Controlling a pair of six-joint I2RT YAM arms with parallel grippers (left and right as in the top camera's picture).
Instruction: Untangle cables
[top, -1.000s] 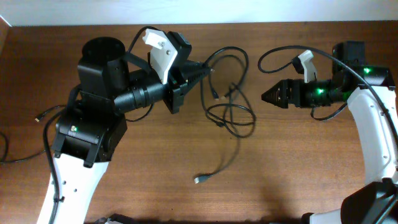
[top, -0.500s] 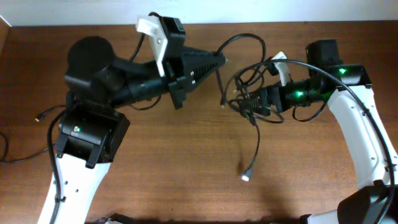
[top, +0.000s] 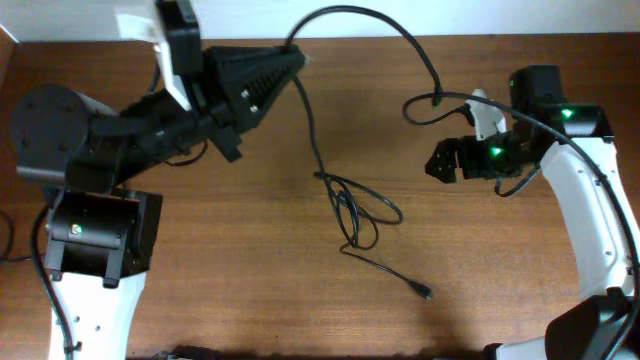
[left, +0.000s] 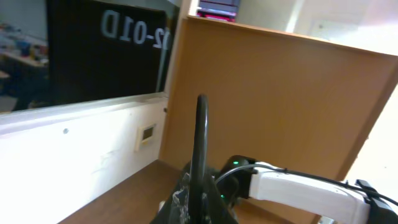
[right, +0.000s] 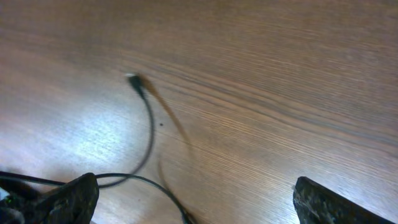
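Cable (left: 200, 137) pinched in left gripper (top: 295, 62) near far table (top: 240, 260) edge; right gripper (top: 438, 162) spread wide, empty

Lower-edge cutoff of the right fingers (right: 68, 199), cable (right: 149, 134) beside them partly a blurred streak.

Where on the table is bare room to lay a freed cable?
Bare wood: between the left arm and the tangle; also below the right gripper, right of the plug. Crowded: the centre, where the cable hangs from the left gripper.
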